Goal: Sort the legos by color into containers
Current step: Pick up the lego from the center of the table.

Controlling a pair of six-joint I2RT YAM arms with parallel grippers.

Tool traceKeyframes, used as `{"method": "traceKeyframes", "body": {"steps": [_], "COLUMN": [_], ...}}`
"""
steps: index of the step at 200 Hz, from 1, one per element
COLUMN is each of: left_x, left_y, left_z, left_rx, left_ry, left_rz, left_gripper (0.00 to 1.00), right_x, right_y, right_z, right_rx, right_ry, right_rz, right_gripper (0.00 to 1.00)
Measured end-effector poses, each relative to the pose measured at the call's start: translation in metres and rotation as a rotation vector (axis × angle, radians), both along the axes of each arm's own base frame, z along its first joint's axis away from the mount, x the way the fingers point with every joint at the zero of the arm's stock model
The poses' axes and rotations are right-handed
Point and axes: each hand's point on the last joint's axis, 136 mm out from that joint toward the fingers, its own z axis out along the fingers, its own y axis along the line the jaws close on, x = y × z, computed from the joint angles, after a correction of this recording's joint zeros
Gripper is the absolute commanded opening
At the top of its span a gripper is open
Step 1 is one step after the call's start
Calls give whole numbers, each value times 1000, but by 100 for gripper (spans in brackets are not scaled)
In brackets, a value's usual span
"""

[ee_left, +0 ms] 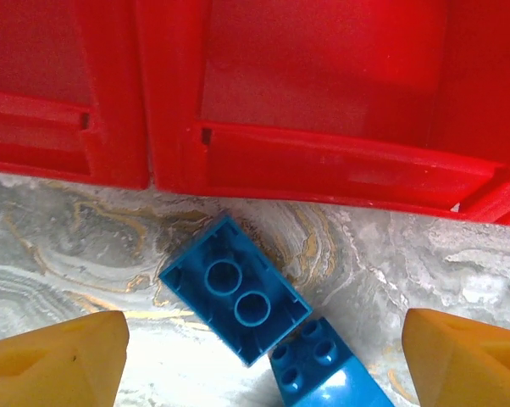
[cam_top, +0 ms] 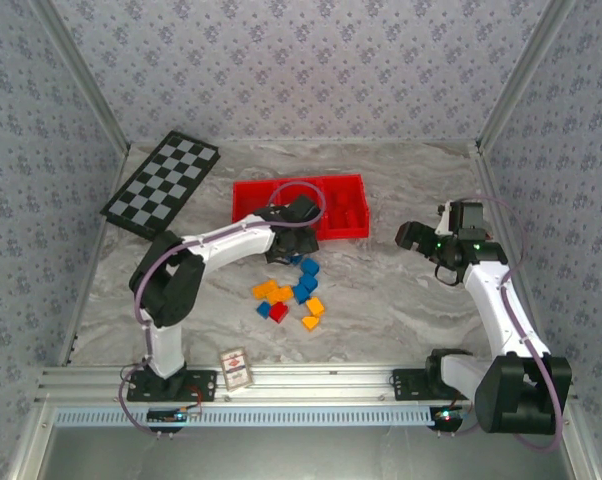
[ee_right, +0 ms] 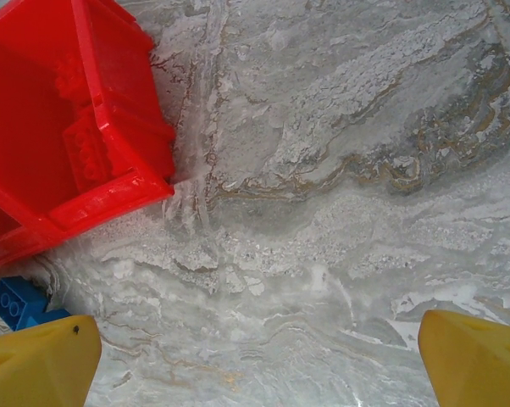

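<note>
The red tray [ee_left: 323, 161] is glossy moulded plastic, and the blue legos [ee_left: 234, 288] have the same smooth plastic shine. The bench [ee_right: 365, 170] looks like veined grey marble, smooth and fairly matt.

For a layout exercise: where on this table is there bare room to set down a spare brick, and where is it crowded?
Widest bare marble lies between the loose legos and the right arm. A smaller strip runs behind the red tray, right of the checkered board. Crowded: in front of the tray, under the left gripper.
</note>
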Motion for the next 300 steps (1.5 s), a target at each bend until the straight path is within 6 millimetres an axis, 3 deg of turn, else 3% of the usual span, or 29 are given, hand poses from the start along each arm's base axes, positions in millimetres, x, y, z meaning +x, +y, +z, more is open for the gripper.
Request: {"method": "traceKeyframes", "body": {"steps": [118, 189, 248, 300], "left_x": [4, 5, 1, -15], "left_y": [-5, -1, 6, 16], "left_z": [-28, -38, -42, -32], "left_rx": [-9, -25, -42, -58], "left_ry": [63, 71, 65, 41], "left_rz": [5, 22, 19, -16], "left_gripper": [76, 57, 35, 32], "right_x": [0, 0, 0, 0], "right_y": [-1, 1, 3, 4], "right_z": [-3, -5, -6, -9], "right_rx": [1, 10, 20, 25], "right_ry": [11, 19, 25, 38], "right_rz": [-2, 4, 8, 10], "right_gripper": [98, 98, 98, 98]}}
